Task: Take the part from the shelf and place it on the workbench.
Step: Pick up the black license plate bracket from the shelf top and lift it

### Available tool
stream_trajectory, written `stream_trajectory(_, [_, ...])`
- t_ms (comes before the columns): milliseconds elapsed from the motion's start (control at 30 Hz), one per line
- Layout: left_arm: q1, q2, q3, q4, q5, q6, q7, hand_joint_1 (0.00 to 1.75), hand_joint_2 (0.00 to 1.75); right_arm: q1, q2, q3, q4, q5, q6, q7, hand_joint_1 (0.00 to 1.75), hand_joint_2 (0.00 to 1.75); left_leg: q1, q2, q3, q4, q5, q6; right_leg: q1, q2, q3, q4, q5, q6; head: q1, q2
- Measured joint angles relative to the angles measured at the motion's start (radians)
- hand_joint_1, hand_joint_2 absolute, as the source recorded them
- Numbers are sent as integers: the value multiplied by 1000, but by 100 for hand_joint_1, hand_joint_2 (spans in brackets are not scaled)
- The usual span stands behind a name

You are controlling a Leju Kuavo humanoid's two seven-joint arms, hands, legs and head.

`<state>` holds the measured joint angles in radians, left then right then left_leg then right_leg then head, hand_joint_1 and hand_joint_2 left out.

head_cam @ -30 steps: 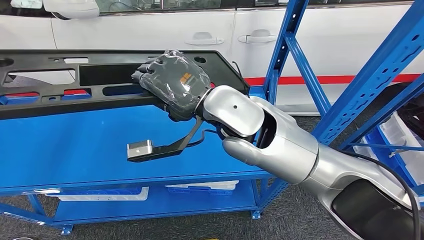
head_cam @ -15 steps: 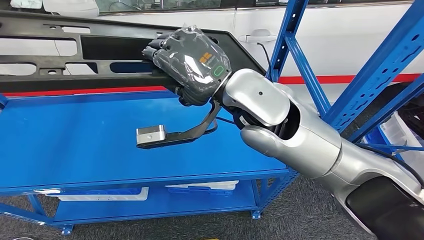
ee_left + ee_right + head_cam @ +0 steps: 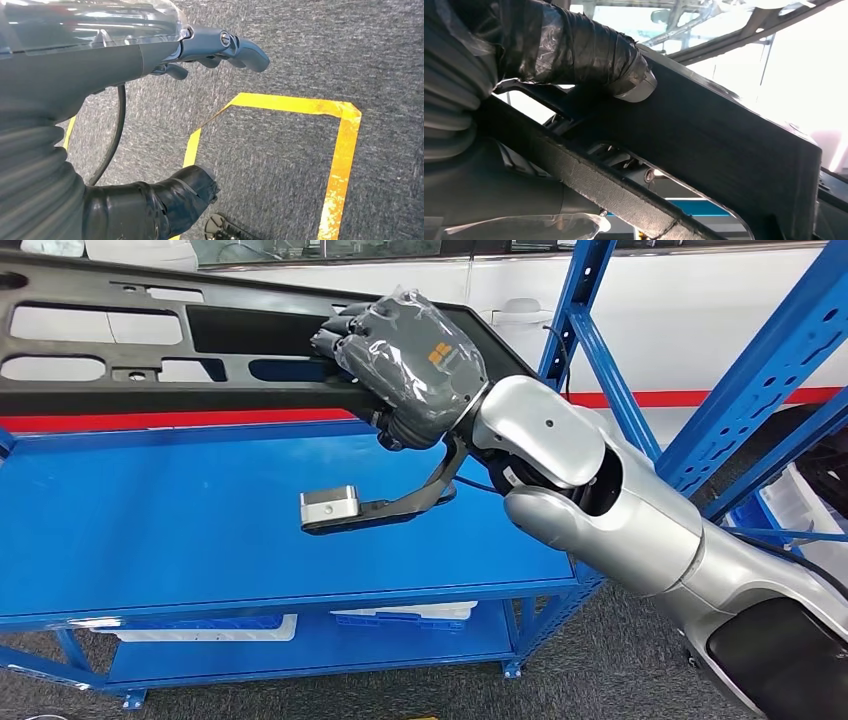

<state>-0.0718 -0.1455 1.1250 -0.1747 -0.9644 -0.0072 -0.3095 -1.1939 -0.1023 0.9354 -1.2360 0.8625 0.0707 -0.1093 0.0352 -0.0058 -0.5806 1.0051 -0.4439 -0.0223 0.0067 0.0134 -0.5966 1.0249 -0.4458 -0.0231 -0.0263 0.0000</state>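
One long black panel [image 3: 150, 350], pierced with slots and cut-outs, is held up off the blue shelf [image 3: 200, 530] by the right hand [image 3: 410, 365]. In the head view the hand, wrapped in a grey plastic-covered glove with an orange mark, grips the panel near its right end, with the fingers lying across its face, short of the far edge, and the palm against the near edge. The panel runs from there out past the left side of the picture, slightly tilted, with its lower edge clear of the shelf surface. Close behind the hand, the right wrist view shows the taped thumb [image 3: 589, 50] pressed flat onto the dark textured face of the panel [image 3: 724, 150], with other fingers reaching in from below through an opening. A small silver-faced camera on a black bracket [image 3: 375, 510] hangs under the wrist, above the shelf top. The silver right arm [image 3: 600, 500] comes in from the lower right. Behind the shelf stands a white car [image 3: 700, 320] with a red stripe, and blue uprights [image 3: 575, 330] frame the rack. White bins [image 3: 400, 615] sit on the lower level.

The left hand [image 3: 215, 47] hangs over grey carpet [image 3: 310, 50] marked with yellow tape [image 3: 345, 150]; its fingers are loosely curled and hold nothing.
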Motion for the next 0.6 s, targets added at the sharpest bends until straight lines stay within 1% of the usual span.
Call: stream_trajectory(600, [0,3,0,0,0,0,-1,0,175,0,-13,-5,-4,-3,1,0,175,175,0,0,0,0,0,0,0,0,0,0,0,0,0,0])
